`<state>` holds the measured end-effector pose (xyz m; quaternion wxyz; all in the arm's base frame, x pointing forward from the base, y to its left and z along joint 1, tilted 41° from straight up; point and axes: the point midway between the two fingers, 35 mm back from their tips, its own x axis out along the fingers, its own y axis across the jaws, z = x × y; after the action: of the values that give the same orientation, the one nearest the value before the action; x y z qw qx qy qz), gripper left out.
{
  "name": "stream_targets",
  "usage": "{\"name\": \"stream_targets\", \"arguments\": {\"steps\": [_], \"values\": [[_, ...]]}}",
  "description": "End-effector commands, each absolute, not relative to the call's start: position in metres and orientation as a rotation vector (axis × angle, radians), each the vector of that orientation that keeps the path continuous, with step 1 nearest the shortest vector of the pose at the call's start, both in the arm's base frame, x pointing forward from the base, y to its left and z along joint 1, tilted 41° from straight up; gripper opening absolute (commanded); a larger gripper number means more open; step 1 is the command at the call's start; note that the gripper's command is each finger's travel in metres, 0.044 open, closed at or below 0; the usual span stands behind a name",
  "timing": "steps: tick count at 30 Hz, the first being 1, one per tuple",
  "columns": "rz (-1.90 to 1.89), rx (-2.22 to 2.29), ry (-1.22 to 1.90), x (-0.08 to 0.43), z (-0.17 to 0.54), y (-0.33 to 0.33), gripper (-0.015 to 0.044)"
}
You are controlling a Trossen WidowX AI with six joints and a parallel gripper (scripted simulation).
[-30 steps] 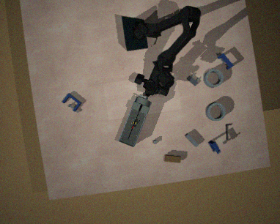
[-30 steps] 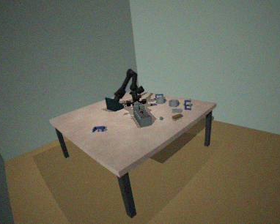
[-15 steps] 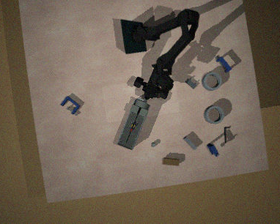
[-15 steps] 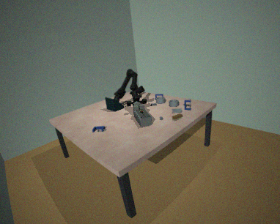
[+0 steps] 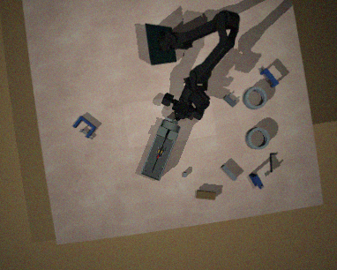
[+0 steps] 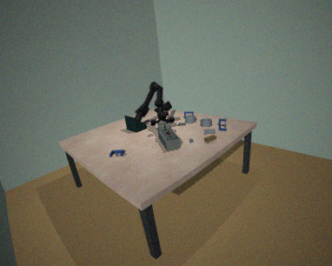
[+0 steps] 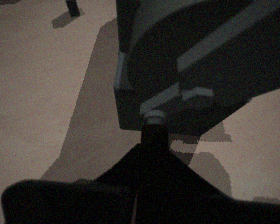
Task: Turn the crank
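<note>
The grey crank machine [image 5: 164, 164] [image 6: 171, 145] [image 7: 129, 107] stands on the table, with a long dark slot along its top. A small red pointer [image 5: 159, 156] shows at this slot, close beside brass-yellow spots [image 5: 161, 151]. These are too small to tell whether they are level. My gripper [image 5: 176, 118] [image 7: 149, 150] is at the machine's end nearest the arm. It is shut on the crank handle, whose grey round end [image 7: 155, 118] shows just beyond the fingertips in the wrist view. The fingers hide the rest of the handle.
Blue brackets [image 5: 270, 77] [image 5: 93, 129] [image 6: 222, 124] stand on both sides. Two grey rings [image 5: 245, 97] [image 5: 247, 138] lie right of the arm in the overhead view. A tan block [image 5: 205, 194] and small grey blocks [image 5: 229, 171] [image 5: 185, 174] lie right of the machine.
</note>
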<state>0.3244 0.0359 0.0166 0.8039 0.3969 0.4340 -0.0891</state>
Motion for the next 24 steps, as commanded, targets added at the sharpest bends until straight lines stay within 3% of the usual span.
{"name": "stream_targets", "arguments": {"steps": [1,24], "values": [[-0.174,0.857,0.913,0.328,0.025,0.037,0.0],[-0.174,0.856,0.912,0.33,0.038,0.033,0.0]]}}
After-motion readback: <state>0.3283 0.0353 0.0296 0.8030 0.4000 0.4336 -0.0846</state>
